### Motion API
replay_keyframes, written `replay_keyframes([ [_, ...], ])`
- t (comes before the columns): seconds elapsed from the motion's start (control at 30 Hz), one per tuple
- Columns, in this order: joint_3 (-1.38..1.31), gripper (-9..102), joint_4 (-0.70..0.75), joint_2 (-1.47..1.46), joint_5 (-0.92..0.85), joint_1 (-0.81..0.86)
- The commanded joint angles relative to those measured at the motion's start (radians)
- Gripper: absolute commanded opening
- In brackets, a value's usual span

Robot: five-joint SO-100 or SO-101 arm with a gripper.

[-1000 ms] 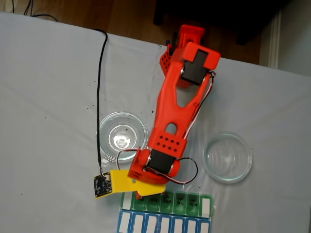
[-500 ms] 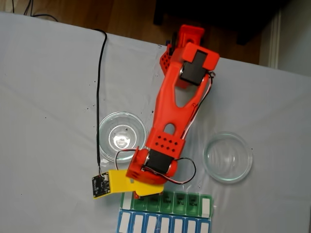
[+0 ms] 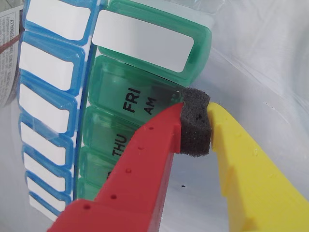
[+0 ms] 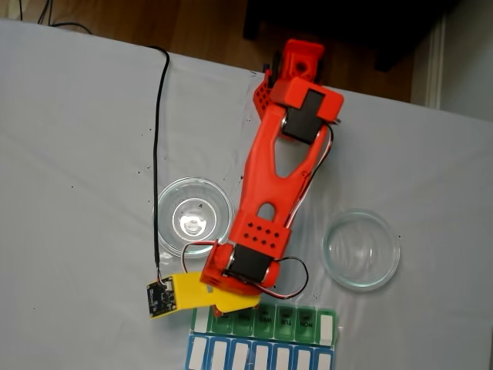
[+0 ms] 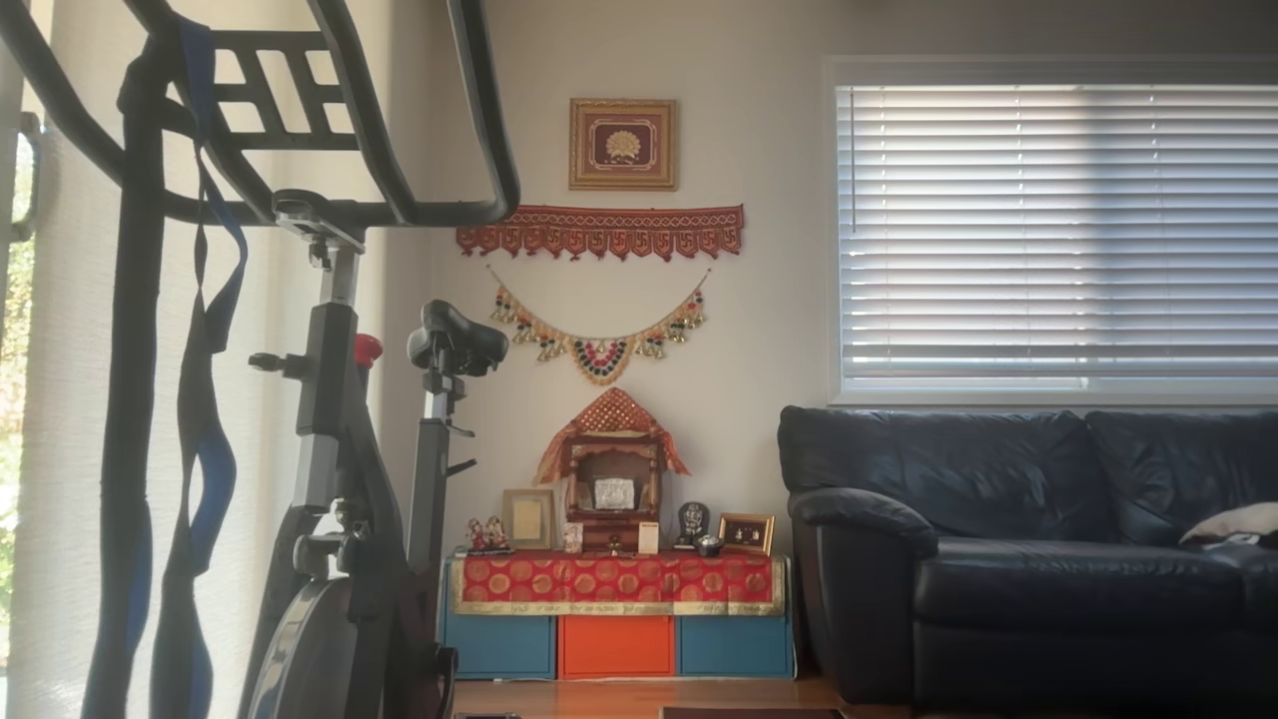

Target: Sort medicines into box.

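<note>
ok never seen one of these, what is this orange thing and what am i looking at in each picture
It's a small robot arm on a white-covered table, seen from above in the fixed view. Two clear glass dishes sit beside it, and a weekly pill organizer with green and blue lids lies at the bottom edge.

The wrist view comes from a camera on the arm: its gripper, one red finger and one yellow, is nearly closed beside the FRI lid. It's holding a small dark grey foam block. The other view just shows a living room.
</note>
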Motion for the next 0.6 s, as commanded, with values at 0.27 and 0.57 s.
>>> replay_keyframes([
  [0.27, 0.339, 1, -0.161, 0.548, 0.046, 0.014],
  [0.57, 0.624, 1, -0.193, 0.914, 0.109, -0.067],
])
